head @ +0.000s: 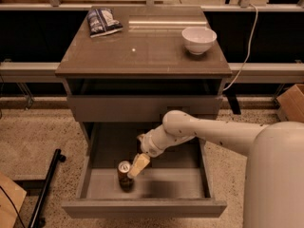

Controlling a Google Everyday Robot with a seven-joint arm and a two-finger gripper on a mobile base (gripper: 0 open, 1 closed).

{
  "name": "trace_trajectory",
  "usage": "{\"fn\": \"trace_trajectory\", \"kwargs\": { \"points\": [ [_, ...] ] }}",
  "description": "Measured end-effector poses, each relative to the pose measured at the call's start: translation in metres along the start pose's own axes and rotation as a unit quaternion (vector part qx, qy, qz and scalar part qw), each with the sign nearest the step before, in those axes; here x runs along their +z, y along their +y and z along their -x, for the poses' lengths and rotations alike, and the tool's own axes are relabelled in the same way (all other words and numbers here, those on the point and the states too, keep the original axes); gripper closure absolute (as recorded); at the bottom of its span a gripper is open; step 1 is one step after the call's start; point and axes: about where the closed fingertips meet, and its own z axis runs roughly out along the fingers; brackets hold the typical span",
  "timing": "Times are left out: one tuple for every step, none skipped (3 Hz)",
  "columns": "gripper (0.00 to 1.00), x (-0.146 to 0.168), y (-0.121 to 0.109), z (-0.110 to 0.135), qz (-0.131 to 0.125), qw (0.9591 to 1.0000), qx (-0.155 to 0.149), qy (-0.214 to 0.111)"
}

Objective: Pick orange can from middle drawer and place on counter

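**Pincer at the can in the open drawer**

Nearest the camera, below the pincer point(137, 165), runs the plain front panel of the middle drawer point(142, 208), which is pulled fully out. On its flat grey floor the orange can point(125, 174) stands upright, silver top and pull tab showing, just below and to the left of the pincer as seen here. The pincer's tan tip hangs at the can's upper right rim. Whether it touches the can cannot be told, but the pincer is spread. The rest of the drawer floor, to the right of the pincer, shows only shadow.

Behind the pincer, the robot's 1 white arm point(213, 134) slants up and to the right across the drawer's right wall toward the large white body at the lower right edge. Above the pincer is the closed front of the upper drawer point(142, 108).

Farther up and well apart from the pincer lies the glossy surface point(142, 56) of the cabinet. On it are 2 things: a white bowl point(199, 39) at the far right and a blue-and-white snack bag point(103, 21) at the far left.
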Motion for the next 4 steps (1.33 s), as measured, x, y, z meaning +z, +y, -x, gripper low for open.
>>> {"fn": "trace_trajectory", "kwargs": {
  "points": [
    [0.00,0.035,0.010,-0.007,0.025,0.9992,0.016,-0.026],
    [0.00,0.068,0.016,-0.004,0.044,0.9970,0.028,-0.057],
    [0.16,0.089,0.017,-0.001,0.054,0.9952,0.032,-0.075],
    [0.39,0.095,0.014,-0.005,0.050,0.9945,0.043,-0.081]
  ]
}}
